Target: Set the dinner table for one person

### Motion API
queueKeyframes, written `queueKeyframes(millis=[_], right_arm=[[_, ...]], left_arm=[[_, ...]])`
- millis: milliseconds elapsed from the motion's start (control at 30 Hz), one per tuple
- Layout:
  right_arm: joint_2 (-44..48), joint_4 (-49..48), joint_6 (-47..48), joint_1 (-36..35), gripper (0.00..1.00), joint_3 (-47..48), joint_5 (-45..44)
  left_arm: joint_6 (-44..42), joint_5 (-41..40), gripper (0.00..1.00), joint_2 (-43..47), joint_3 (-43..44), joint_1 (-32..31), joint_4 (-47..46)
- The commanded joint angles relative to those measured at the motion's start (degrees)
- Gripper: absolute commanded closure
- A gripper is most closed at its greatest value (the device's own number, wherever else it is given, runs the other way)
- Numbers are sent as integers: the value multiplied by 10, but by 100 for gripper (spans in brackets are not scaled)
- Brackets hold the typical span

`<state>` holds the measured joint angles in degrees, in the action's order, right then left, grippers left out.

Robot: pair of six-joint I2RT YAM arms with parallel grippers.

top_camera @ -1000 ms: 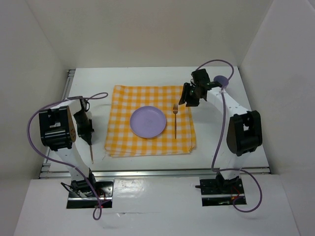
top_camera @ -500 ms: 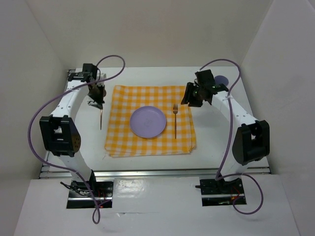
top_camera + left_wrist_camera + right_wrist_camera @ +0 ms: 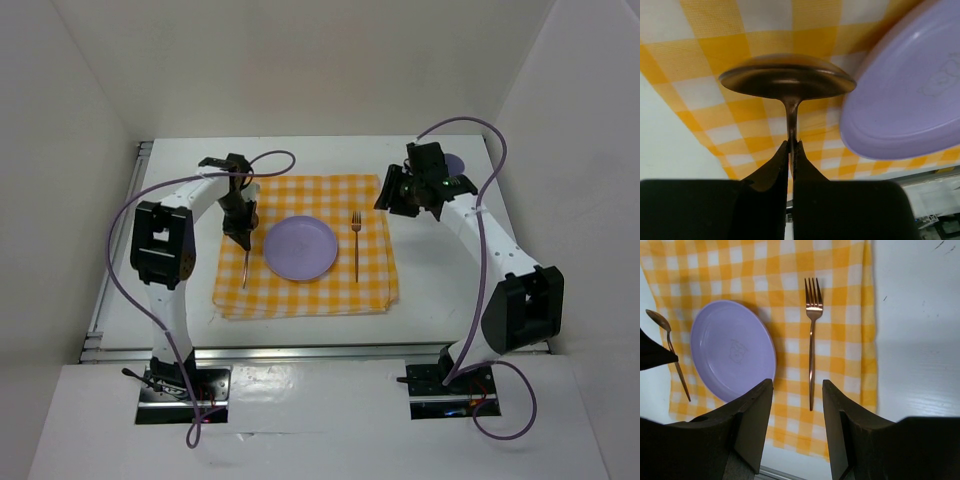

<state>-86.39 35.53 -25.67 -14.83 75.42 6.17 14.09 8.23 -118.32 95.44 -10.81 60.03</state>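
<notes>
The white dinner table (image 3: 450, 280) bears a yellow-and-white checked cloth (image 3: 305, 295). A purple plate (image 3: 300, 248) sits at the cloth's middle. A copper fork (image 3: 355, 245) lies to its right, tines pointing away. My left gripper (image 3: 240, 222) is shut on a copper spoon (image 3: 244, 270), close under its bowl (image 3: 787, 75), over the cloth's left part beside the plate (image 3: 905, 90). The spoon's handle points toward the near edge. My right gripper (image 3: 395, 195) is open and empty above the cloth's far right corner. In the right wrist view the fork (image 3: 812, 340) lies between its fingers (image 3: 757, 415).
A purple cup (image 3: 455, 162) stands at the far right, partly hidden behind the right arm. Metal rails (image 3: 120, 240) run along the table's left and near edges. White walls close in three sides. Purple cables loop over both arms.
My left arm carried the spoon from the table's left edge to the far left, then right over the cloth beside the plate. The right gripper drifted slightly right.
</notes>
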Motion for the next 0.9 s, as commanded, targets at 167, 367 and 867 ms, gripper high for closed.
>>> queueKeyframes(millis=[167,367,867], right_arm=[[24,24,-2,3,48,-11,-24],[29,30,-2,3,48,-17,-36],[24,35,-2,3,48,-17,-42]], left_arm=[[42,14,100,-36,3,-4,-10],[52,7,100,-59,8,-4,-22],[68,-13,100,-78,43,1,-28]])
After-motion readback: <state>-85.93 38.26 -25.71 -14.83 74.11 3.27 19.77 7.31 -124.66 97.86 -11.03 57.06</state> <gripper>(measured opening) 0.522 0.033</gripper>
